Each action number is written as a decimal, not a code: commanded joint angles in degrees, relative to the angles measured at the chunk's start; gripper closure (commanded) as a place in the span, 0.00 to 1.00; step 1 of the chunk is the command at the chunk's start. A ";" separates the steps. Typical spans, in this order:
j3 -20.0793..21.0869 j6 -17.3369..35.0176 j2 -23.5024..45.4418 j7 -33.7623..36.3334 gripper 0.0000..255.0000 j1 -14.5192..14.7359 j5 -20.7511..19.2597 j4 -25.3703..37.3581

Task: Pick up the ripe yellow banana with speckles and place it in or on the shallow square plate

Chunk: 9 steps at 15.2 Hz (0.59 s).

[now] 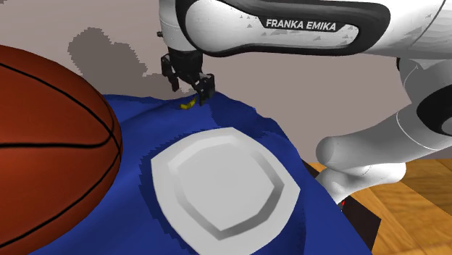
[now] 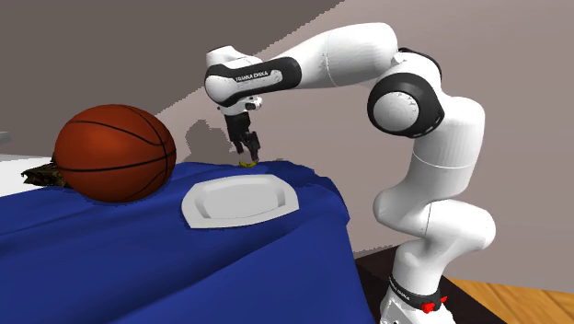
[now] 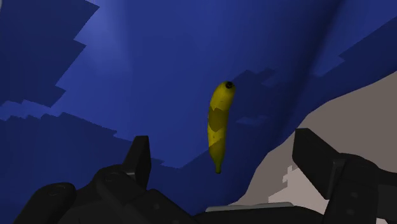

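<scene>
Banana [image 3: 219, 124]: curved, yellow, brown-mottled, dark tip; laid on blue cloth [image 1: 130, 119] of table, beyond the plate in the shoulder view.
Pincer [image 3: 224, 146]: fingers spread, banana framed between, not gripped.
Plate [image 1: 284, 194]: white, shallow, rounded-square, raised rim.
Basketball [image 1: 43, 145]: orange-brown, black seams.
Arm [image 1: 217, 22]: lettered "FRANKA EMIKA".

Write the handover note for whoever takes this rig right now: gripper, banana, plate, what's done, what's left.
Gripper: open, just above the banana, fingers apart on either side of it and not touching.
Banana: lying on the blue cloth, near its far edge in the shoulder view.
Plate: white, square, on the cloth nearer the camera than the banana; a basketball sits beside it.
Done: approach to the banana.
Left: lower, close on the banana, lift, carry it to the plate, release.
</scene>
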 commanded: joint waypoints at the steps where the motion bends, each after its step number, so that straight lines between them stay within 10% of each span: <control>1: 0.95 1.13 -0.24 0.19 0.00 -1.14 0.32 -0.79; 9: 0.44 4.70 -0.24 0.15 0.00 -0.38 0.36 -4.61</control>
